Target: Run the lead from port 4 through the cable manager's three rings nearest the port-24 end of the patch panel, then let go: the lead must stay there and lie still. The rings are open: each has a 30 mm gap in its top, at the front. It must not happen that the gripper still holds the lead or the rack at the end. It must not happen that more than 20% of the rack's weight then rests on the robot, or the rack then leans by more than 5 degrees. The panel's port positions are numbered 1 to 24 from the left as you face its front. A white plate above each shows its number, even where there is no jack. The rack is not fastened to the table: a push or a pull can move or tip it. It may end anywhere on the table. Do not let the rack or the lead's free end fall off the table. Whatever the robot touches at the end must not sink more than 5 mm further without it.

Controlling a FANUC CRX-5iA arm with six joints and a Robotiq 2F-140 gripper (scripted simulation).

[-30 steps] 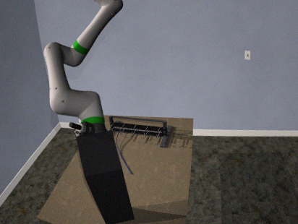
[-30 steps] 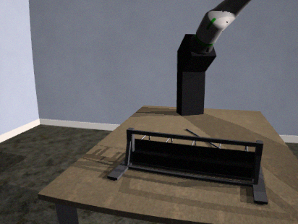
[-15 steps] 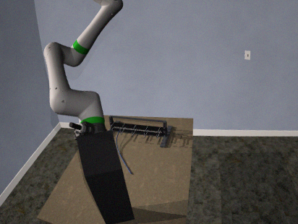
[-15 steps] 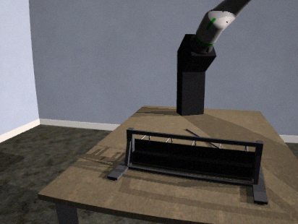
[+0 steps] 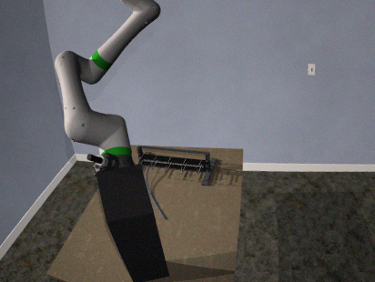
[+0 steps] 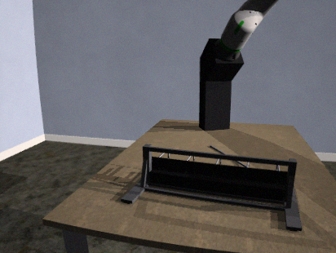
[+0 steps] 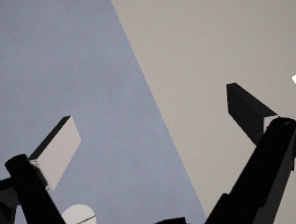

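The black rack (image 5: 175, 161) (image 6: 216, 175) with the patch panel stands at the far side of the table (image 5: 205, 214) (image 6: 183, 228). Small silver rings (image 5: 182, 165) (image 6: 189, 157) line its front. The grey-blue lead (image 5: 152, 193) (image 6: 228, 157) leaves the panel near its left end in the top view. It hangs down and trails across the table, and its free end (image 5: 165, 218) lies on the table top. It passes through no ring that I can see. My gripper (image 7: 149, 113) shows only in the wrist view. It is open, empty and faces the wall and ceiling, far above the table.
The arm's black pedestal (image 5: 129, 218) (image 6: 214, 94) stands on the table beside the lead. The rack's port-24 end and its foot (image 5: 207, 175) (image 6: 132, 196) lie near a table edge.
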